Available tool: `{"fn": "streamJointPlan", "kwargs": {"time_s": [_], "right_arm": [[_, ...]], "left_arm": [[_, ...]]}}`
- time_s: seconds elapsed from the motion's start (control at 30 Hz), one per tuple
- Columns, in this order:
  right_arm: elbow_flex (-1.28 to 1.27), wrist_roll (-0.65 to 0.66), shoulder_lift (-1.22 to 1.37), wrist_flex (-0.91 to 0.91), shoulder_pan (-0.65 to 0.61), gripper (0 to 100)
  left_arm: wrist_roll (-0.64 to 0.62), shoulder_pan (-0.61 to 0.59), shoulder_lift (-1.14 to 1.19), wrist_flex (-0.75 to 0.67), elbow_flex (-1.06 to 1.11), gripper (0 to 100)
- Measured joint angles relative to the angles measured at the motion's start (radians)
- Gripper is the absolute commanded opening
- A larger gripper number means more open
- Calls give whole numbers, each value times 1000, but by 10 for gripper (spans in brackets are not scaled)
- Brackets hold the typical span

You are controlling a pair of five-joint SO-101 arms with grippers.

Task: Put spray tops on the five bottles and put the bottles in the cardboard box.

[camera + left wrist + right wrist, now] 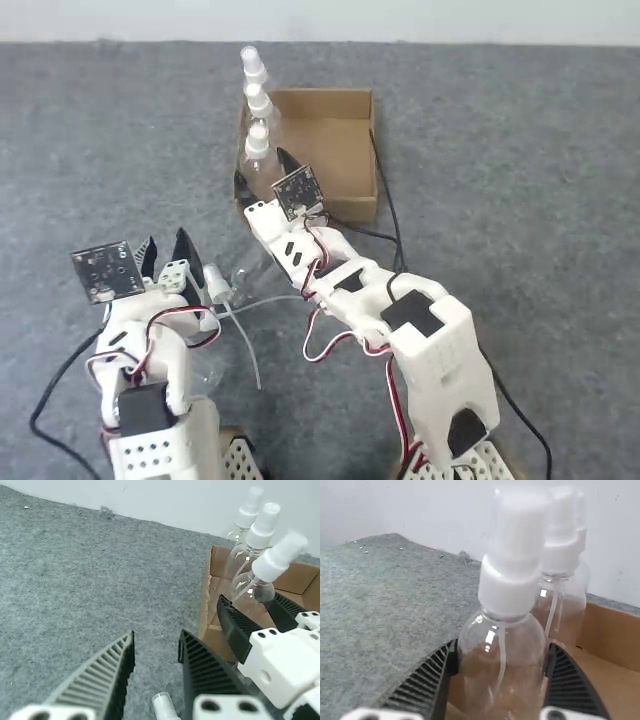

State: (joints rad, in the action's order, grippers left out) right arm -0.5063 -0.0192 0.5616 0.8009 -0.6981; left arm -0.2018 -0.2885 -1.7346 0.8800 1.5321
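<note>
Grasps upright bottle (502,630) with right gripper (264,180), inside box (322,95) against its 9 o'clock wall. Holds left gripper (165,258) released, loose bottle (248,272) lying at its 3 o'clock, closer to it than to the right.

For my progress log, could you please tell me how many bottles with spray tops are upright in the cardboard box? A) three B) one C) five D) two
A: three capped bottles stand in a row along one wall of the cardboard box, with the nearest bottle between the fingers of the right gripper.
</note>
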Motion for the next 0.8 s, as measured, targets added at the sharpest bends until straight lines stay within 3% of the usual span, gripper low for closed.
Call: {"fn": "streamJointPlan", "kwargs": {"time_s": [0.8], "right_arm": [[-143,-2,-75,0,0,227]], "left_arm": [[0,0,0,0,0,134]]}}
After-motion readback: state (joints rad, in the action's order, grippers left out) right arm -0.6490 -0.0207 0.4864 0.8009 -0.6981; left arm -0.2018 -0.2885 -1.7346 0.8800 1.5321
